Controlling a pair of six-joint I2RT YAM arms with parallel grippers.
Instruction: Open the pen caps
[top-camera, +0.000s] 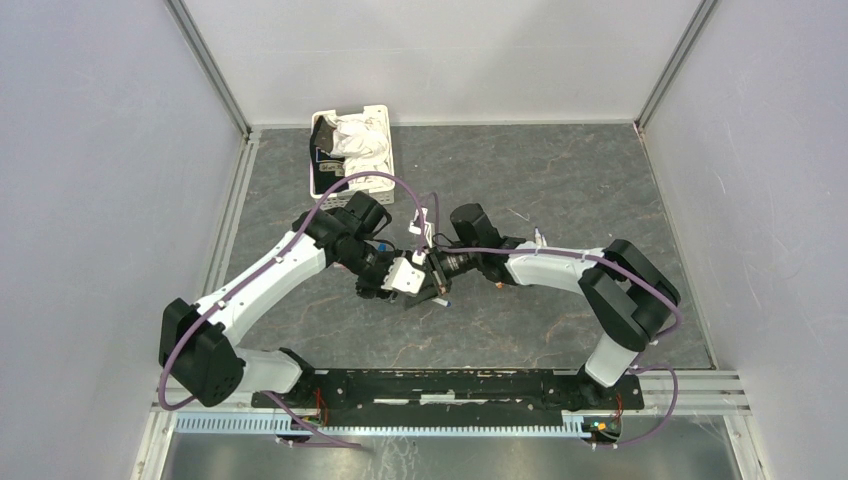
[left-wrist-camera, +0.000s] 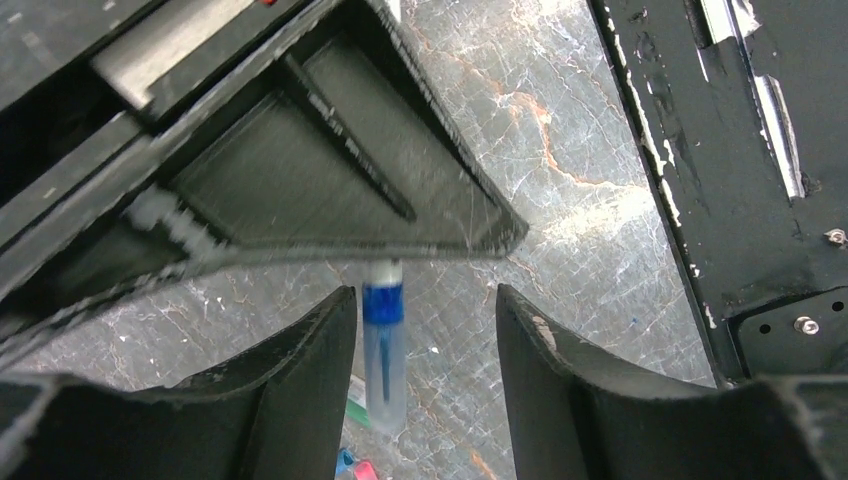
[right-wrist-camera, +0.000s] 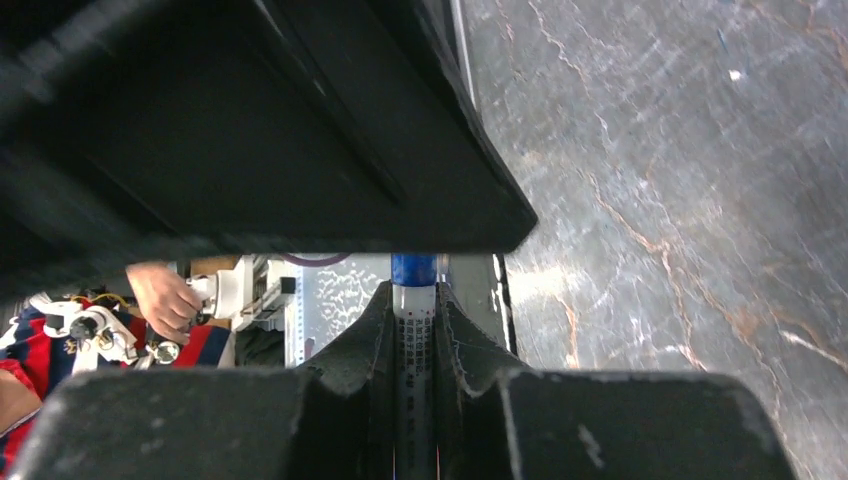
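Currently, the right gripper (right-wrist-camera: 414, 300) is pressed together on the white barrel of a pen (right-wrist-camera: 413, 345), held above the table (top-camera: 560, 190). The pen cap (left-wrist-camera: 385, 370), a blue collar with a clear body, projects straight out of that grip. It lies between the spread fingers of the left gripper (left-wrist-camera: 425, 310), gripped by neither and off-centre in the gap. Its long axis runs along those fingers, in line with the barrel. The cap appears not yet off. Judgement: the left arm is the nearer; it should centre, close on the cap, then pull along the axis.
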